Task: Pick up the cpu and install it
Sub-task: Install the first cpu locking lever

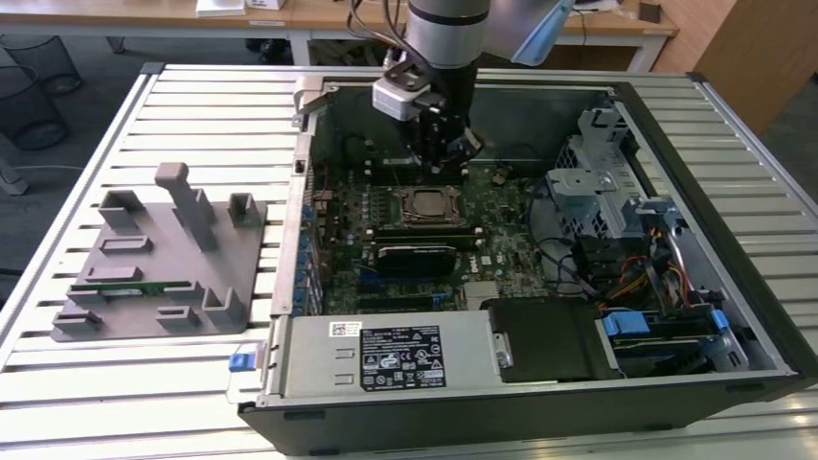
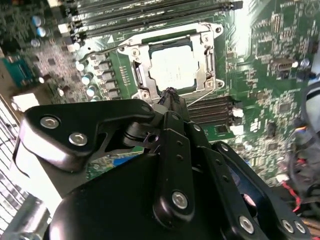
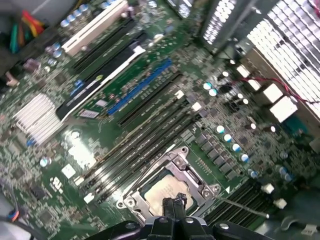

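- My work stands on a slatted metal table (image 1: 192,105). Behind it is a wooden desk (image 1: 153,14), and wire baskets (image 1: 29,105) sit on the floor at the exterior view's left.
- An open computer case (image 1: 511,422) lies on the table with its motherboard (image 1: 505,240) facing up.
- Just beside the case, on the exterior view's left, is a grey fixture (image 1: 167,259) with a green memory stick (image 1: 128,286) lying in it.
- My arm (image 1: 447,24) comes straight down into the case on its far side, wrist vertical and tool pointing at the board.
- My gripper (image 1: 442,158) hangs low over the board with its fingers pressed together and nothing between them. In both wrist views the tips (image 2: 170,95) (image 3: 174,205) sit at the edge of the socket.
- The cpu (image 2: 171,67) lies flat in the socket, silver top up, ringed by the metal socket frame (image 2: 210,60).
- I cannot tell whether my tips touch that frame or only hover just over it.
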Tool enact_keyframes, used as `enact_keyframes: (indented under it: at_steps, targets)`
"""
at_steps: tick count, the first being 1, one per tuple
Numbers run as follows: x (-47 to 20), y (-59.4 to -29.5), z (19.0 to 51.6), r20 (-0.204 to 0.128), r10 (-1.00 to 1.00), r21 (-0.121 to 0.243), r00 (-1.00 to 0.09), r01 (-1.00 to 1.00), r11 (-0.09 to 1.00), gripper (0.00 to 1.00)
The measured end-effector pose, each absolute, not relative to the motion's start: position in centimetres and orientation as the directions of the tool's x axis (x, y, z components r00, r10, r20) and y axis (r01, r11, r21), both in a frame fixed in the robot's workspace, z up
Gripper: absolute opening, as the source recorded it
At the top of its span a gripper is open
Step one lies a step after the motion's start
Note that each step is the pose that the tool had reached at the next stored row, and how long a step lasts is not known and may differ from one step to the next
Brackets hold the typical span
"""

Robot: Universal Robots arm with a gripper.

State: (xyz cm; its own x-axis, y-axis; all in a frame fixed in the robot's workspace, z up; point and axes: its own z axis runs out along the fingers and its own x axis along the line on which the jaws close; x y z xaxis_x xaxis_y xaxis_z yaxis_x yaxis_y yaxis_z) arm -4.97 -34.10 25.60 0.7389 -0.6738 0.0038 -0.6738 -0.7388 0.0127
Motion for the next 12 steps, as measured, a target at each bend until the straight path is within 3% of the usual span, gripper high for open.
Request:
enact_keyframes:
  at_steps: [12]
  targets:
    - [-4.97,-34.11,25.58,0.004,-0.817,0.013,0.576,-0.817,-0.576,0.11]
